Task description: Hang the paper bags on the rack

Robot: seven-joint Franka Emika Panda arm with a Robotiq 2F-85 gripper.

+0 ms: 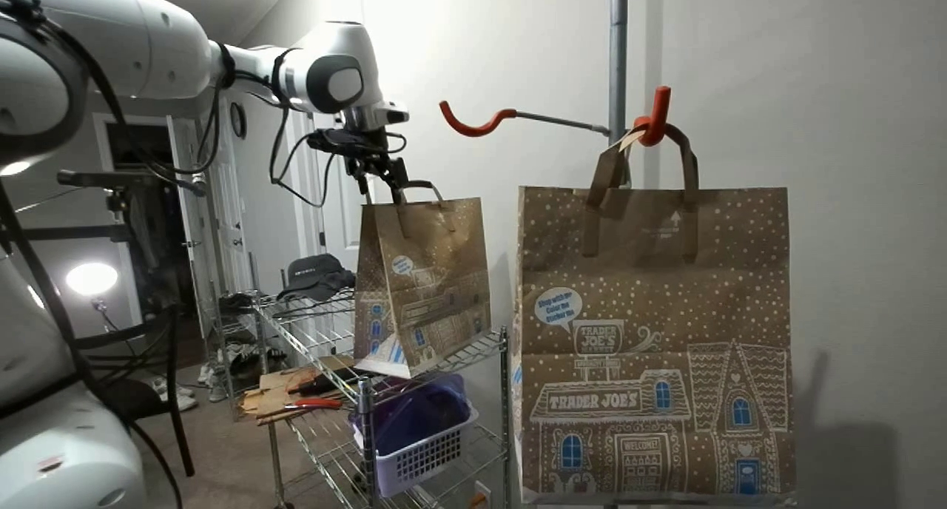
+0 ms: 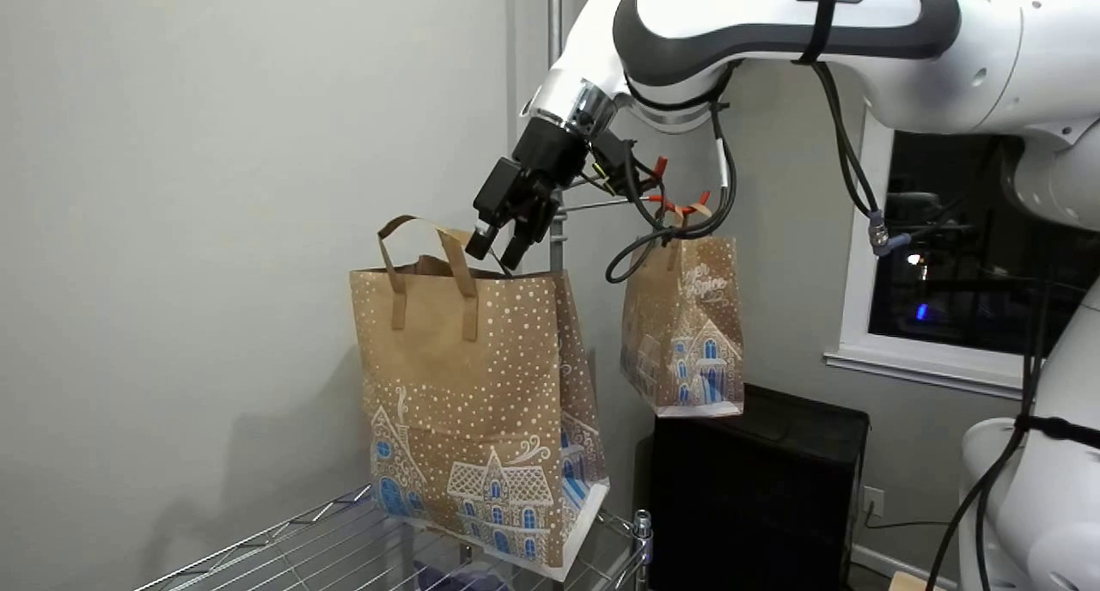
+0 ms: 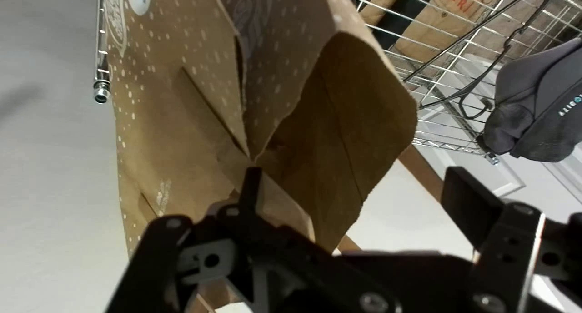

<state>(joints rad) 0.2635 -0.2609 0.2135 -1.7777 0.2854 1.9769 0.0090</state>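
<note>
I hold my black two-finger gripper point(image 1: 381, 194) wide at the brown printed kraft-paper bag point(image 1: 436, 272) mid-frame, stood on the silver wire shelf point(image 1: 309, 344) presumably to present its loop handle point(image 1: 422, 184); its twin point(image 1: 655, 324), at right, hangs on the red-orange hook point(image 1: 655, 123) of the grey metal pole point(image 1: 618, 58).

The hanging paper bag point(image 1: 655, 331) and the paper bag point(image 2: 455, 376) by a corner of the silver wire shelf point(image 2: 284, 548) are brown, speckled white, with white house drawings and blue windows. The rack point(image 1: 618, 58) is grey with red-orange hooks point(image 1: 660, 113). The basket point(image 1: 425, 461) is pale lilac, the cap point(image 1: 314, 278) dark grey, the jaws black.
</note>
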